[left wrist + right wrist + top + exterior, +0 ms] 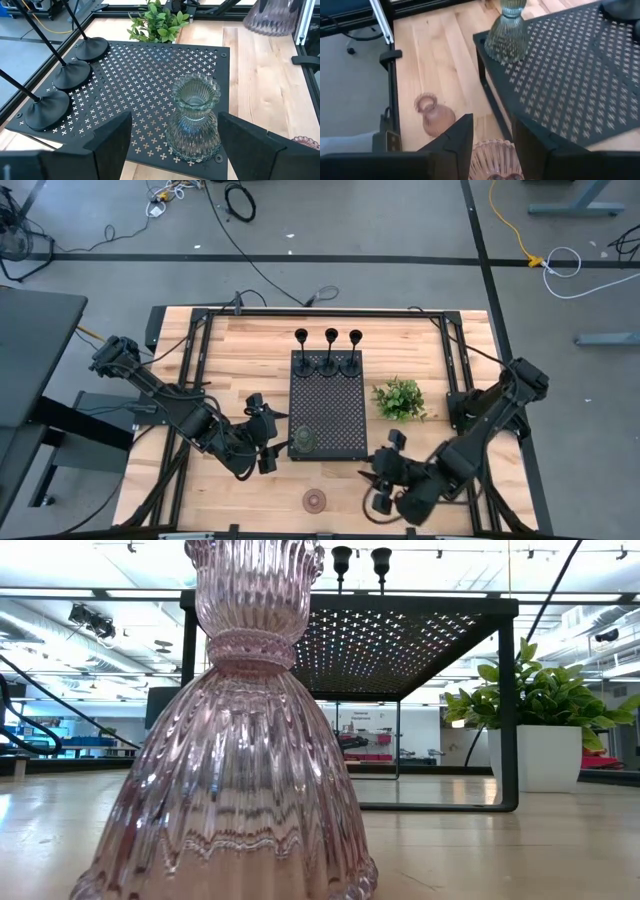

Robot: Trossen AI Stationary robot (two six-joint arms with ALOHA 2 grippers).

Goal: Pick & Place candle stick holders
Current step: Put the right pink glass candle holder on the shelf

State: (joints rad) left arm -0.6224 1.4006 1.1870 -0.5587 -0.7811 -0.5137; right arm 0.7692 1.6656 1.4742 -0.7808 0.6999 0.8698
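Three black stemmed holders (329,352) stand on their round bases along the far edge of the black perforated tray (335,415). A greenish glass holder (194,120) stands upright on the tray's near left corner. My left gripper (175,118) is open, with a finger on each side of the greenish holder, short of it and touching nothing. One pinkish glass holder (315,500) stands on the table near the front edge and looms large in the low view (230,740). My right gripper (492,150) is shut on another pinkish glass holder (492,162) off the tray's near right corner. My right gripper pinches the pinkish holder's fluted upper cup (492,159) between its two fingers, one finger on each side. The holder stands upright in the hold. Its base is clear of the table.
A small green plant in a white pot (399,399) stands on the table just right of the tray. The tray stands raised on thin legs (508,720). Bare wood lies between the tray and the table's front edge. A black frame runs round the table.
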